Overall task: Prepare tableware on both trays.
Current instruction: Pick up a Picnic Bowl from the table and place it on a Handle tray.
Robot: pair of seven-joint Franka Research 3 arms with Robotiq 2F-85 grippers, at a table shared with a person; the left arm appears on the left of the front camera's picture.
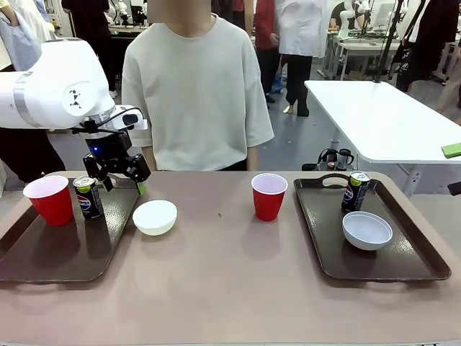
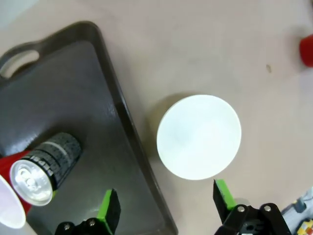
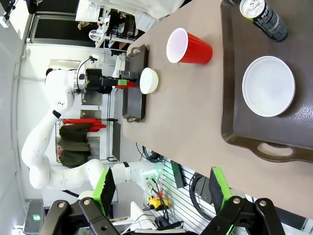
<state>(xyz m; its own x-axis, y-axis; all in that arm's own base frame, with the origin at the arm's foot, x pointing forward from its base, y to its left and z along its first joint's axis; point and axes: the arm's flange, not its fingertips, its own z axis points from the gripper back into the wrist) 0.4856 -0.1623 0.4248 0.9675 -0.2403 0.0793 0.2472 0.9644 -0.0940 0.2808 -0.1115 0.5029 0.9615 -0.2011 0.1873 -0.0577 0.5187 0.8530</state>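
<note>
The left tray [image 1: 43, 252] holds a red cup [image 1: 49, 200] and a Pepsi can [image 1: 88, 197]. A white bowl [image 1: 155, 217] sits on the bare table just right of that tray. My left gripper [image 1: 124, 186] hangs open over the tray's far right corner. In its wrist view the left gripper [image 2: 165, 203] straddles the tray rim [image 2: 132, 147], with the bowl [image 2: 199, 136] just ahead. A second red cup [image 1: 269, 196] stands on the table mid-way. The right tray [image 1: 374, 267] carries a can [image 1: 355, 191] and a bowl [image 1: 366, 230]. My right gripper [image 3: 161, 191] is open, raised high off to the side of the right tray [image 3: 234, 73].
A person in a pale shirt [image 1: 194, 94] stands at the far edge of the table. A white table [image 1: 382, 122] lies behind on the right. Bare tabletop [image 1: 230, 288] stretches between the trays.
</note>
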